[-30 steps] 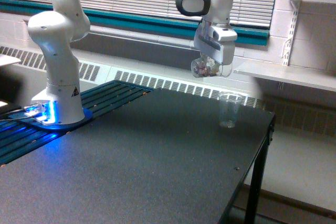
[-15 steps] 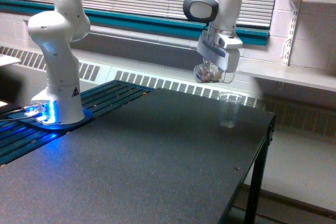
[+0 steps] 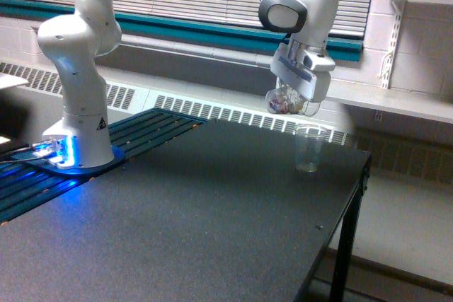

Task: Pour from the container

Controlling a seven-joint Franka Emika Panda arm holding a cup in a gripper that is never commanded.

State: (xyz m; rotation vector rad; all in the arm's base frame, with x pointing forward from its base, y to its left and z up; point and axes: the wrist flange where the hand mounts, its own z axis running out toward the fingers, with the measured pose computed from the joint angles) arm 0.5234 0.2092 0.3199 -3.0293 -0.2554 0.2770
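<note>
The container [image 3: 285, 102] is a small clear plastic vessel with pinkish-brown pieces showing through its wall. My gripper [image 3: 291, 98] is shut on it and holds it tilted in the air, just above and to the exterior view's left of a taller clear ribbed cup [image 3: 309, 148]. That cup stands upright on the dark table [image 3: 177, 231] near its far right corner. The fingertips are mostly hidden behind the container.
The arm's white base [image 3: 78, 132] stands on a blue-lit mount at the exterior view's left. A radiator grille and window blinds run behind the table. A white shelf [image 3: 396, 100] juts out at the right, beyond the table's right edge.
The gripper with the container has moved toward the exterior view's right, closer to the ribbed cup, and has tilted further. The cup has not moved.
</note>
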